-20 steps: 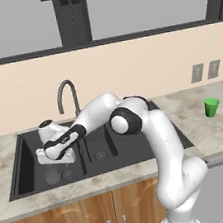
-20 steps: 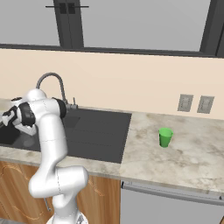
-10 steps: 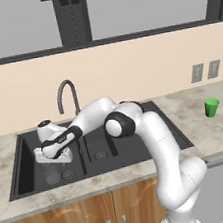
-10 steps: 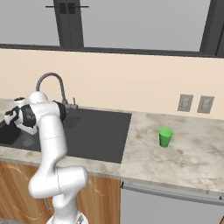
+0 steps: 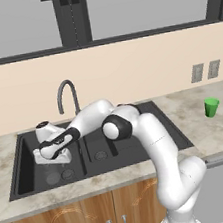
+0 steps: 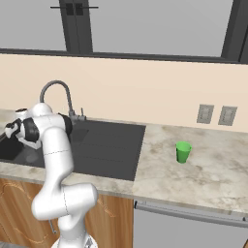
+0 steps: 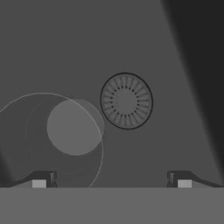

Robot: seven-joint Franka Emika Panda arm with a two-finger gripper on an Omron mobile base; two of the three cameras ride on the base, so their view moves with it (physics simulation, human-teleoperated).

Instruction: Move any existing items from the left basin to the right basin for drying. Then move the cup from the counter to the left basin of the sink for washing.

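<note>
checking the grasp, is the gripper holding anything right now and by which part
Nothing is held. The gripper is open over the left basin, and the see-through glass stands off toward one fingertip, not between the two.

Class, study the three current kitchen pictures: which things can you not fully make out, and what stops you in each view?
- Glass: hand view, its left side is cut off by the picture edge; in the left base view it is too faint against the dark sink.
- Gripper: left base view, its fingertips are hidden behind the hand.
- Left basin: right base view, mostly hidden by the arm and cut by the left edge.
</note>
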